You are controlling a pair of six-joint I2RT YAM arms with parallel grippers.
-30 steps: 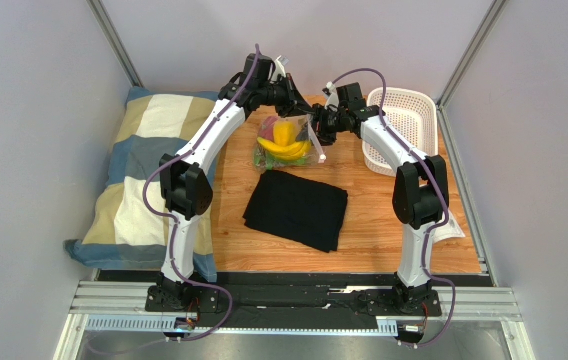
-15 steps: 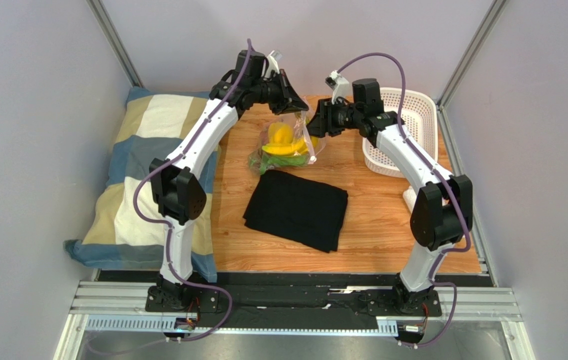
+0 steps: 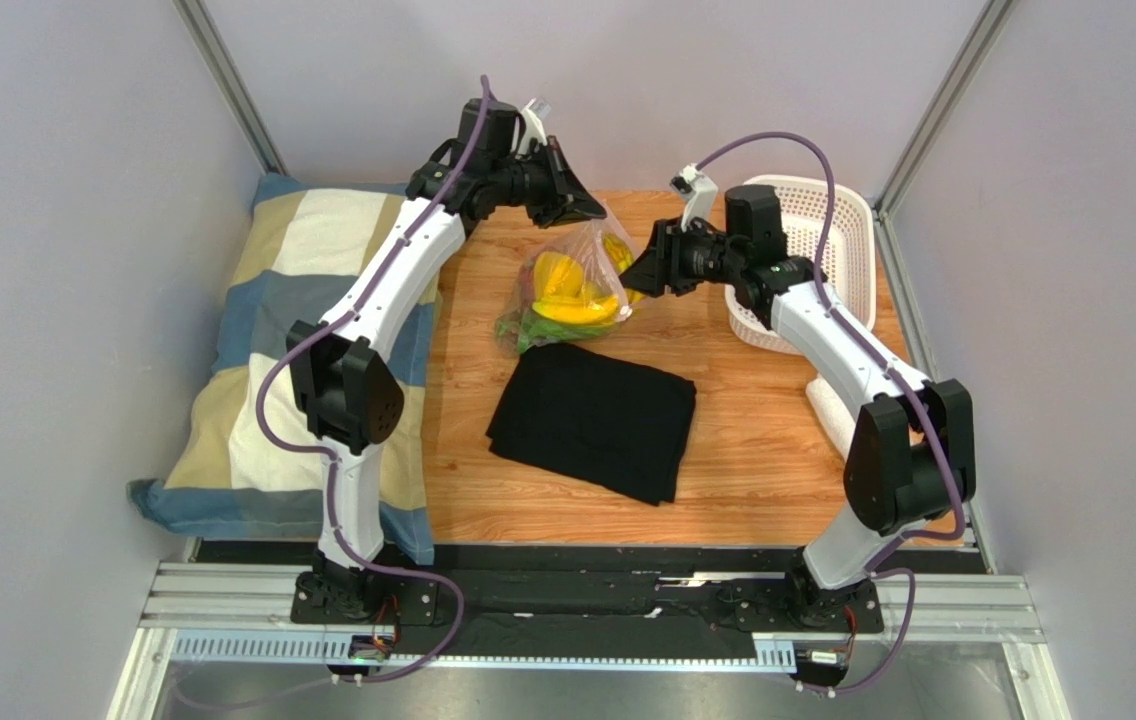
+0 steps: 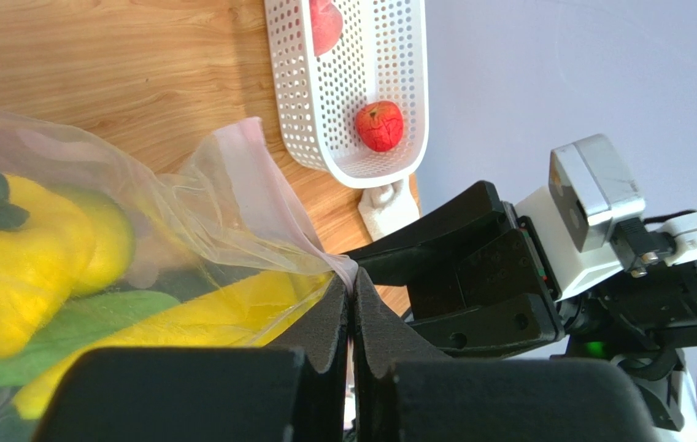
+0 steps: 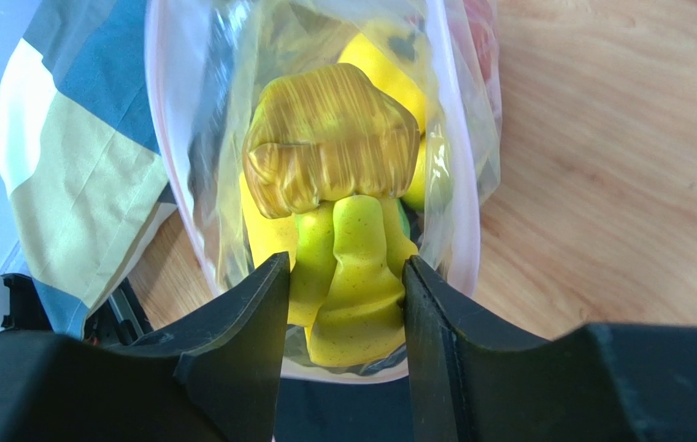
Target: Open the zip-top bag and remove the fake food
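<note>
Zip-top bag [image 3: 571,288]: clear crinkled plastic, standing on the bench [image 3: 770,450] just beyond the far edge of the black cloth [image 3: 594,420], with its mouth raised and turned away from the cloth.

Contents: fake food [image 5: 329,152], yellow and green pieces, all inside the bag.

Left claw [image 4: 350,290]: closed on a fold of the bag's rim, holding it up on the side farthest from the cloth.

Right claw [image 5: 345,267]: closed on food at the bag's mouth and aimed inward. A yellow-green piece was held between its fingers [image 5: 232,322].

White basket [image 3: 830,188]: beyond the cloth, toward the right arm's side, holding red fruit [image 4: 379,126].

Step judged in hand: drawing the gripped piece out of the bag, the mouth already open.

Handling note: the left claw ought to keep the rim high and taut so the mouth stays wide. The right claw ought to withdraw along the bag's length and keep hold of the gripped piece alone. Pinched film would likely drag the whole bag along.

Change from one second earlier: the left claw had risen and moved farther from the cloth. The right arm's elbow had swung outward, and its wrist had drawn nearer the basket. The bag stood more upright. The cloth had not moved.
</note>
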